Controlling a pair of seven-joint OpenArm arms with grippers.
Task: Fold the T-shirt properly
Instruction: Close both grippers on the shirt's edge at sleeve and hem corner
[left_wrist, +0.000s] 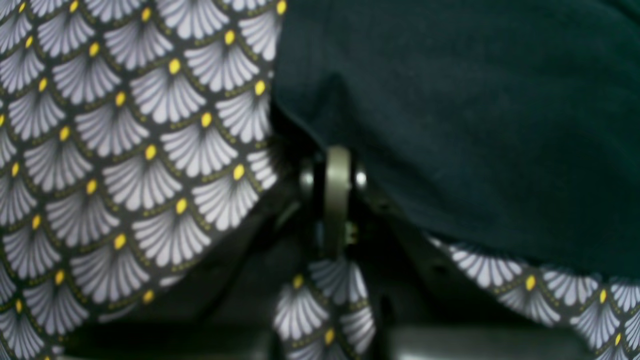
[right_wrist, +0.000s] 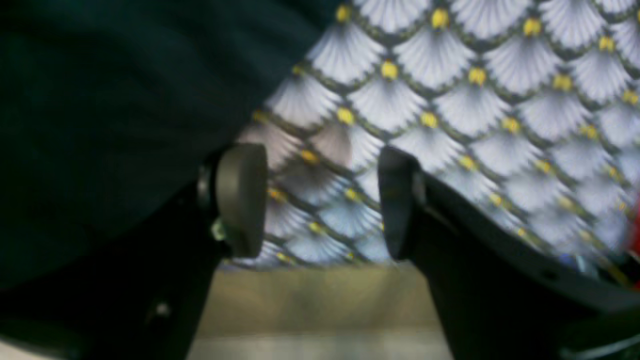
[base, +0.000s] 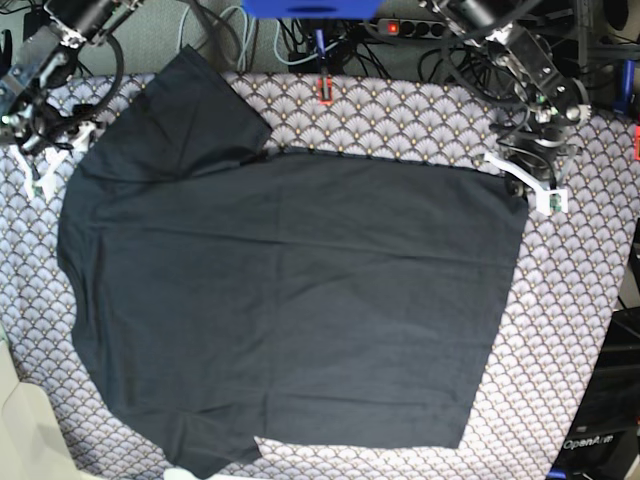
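We are at the start of folding: the T-shirt (base: 290, 300) lies flat on the table (base: 590, 330). Our left hand (left_wrist: 336, 200) is shut at the shirt's corner; whether it pinches cloth, we cannot tell. Our right hand (right_wrist: 320, 200) is open, empty, beside the shirt. Next it must grab the edge.
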